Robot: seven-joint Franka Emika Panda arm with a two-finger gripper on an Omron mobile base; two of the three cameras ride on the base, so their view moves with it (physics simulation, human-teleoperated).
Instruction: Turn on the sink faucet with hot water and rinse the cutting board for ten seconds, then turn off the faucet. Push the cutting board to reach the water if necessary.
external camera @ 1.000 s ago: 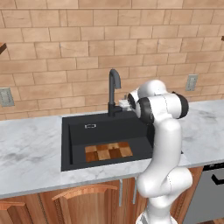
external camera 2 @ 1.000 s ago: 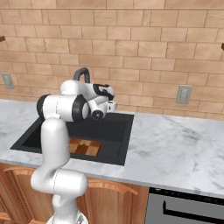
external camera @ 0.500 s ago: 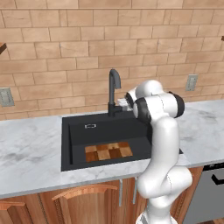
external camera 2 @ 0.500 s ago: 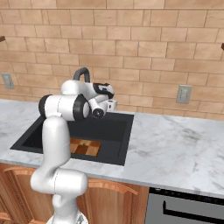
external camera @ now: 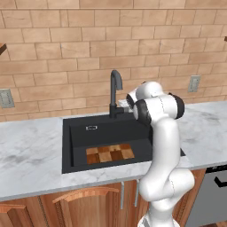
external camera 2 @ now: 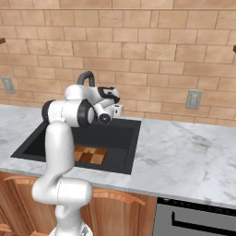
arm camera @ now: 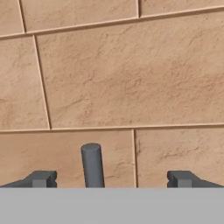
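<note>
From the left base view, my gripper (external camera: 125, 103) sits at the back of the sink (external camera: 80, 133), just beside the base of the faucet (external camera: 115, 91) on its right side, and I cannot make out the fingers clearly from here. The cutting board (external camera: 110, 153) lies flat on the basin floor toward the front, well below my hand and apart from it. From the right base view, my gripper (external camera 2: 118, 109) points toward the brick wall (external camera 2: 152, 50) behind the marble counter (external camera 2: 184, 156), with the faucet's curved spout (external camera 2: 85, 78) rising behind my arm, and a part of the cutting board (external camera 2: 90, 155) shows past my forearm. In the hand view, my fingertips (arm camera: 40, 178) stand wide apart, open, and the thin lever handle (arm camera: 92, 165) rises between them, closer to one tip, touching neither.
</note>
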